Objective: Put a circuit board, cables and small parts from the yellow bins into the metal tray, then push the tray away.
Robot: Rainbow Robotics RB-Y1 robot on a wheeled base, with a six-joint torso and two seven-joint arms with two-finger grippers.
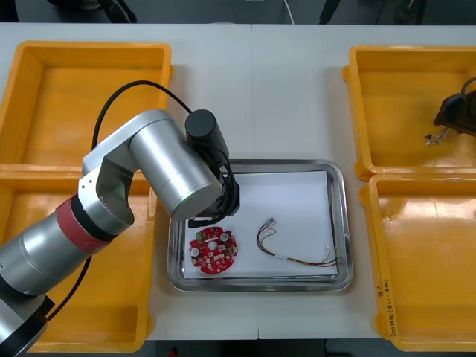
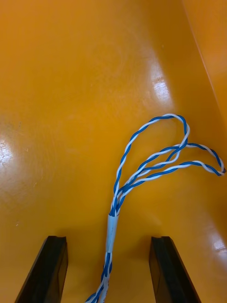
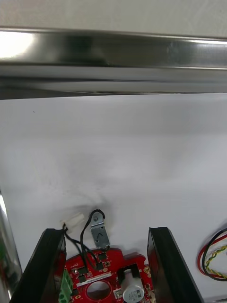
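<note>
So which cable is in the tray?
The red and yellow cable, in the metal tray beside the circuit board under the left pincer. The twisted blue and white cable lies in a yellow bin between the right pincer's fingers.

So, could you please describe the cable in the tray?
Find the metal tray between the yellow bins. On its white floor, right of the red board, lies a thin looped cable. Its red and yellow strands set it apart from the small metal part's black wires.

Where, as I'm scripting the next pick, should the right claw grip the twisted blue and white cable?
Probably at the white sleeve binding its strands, from straight above: the twisted blue and white cable lies flat on the yellow bin's floor, sleeve between the right claw's open fingers.
</note>
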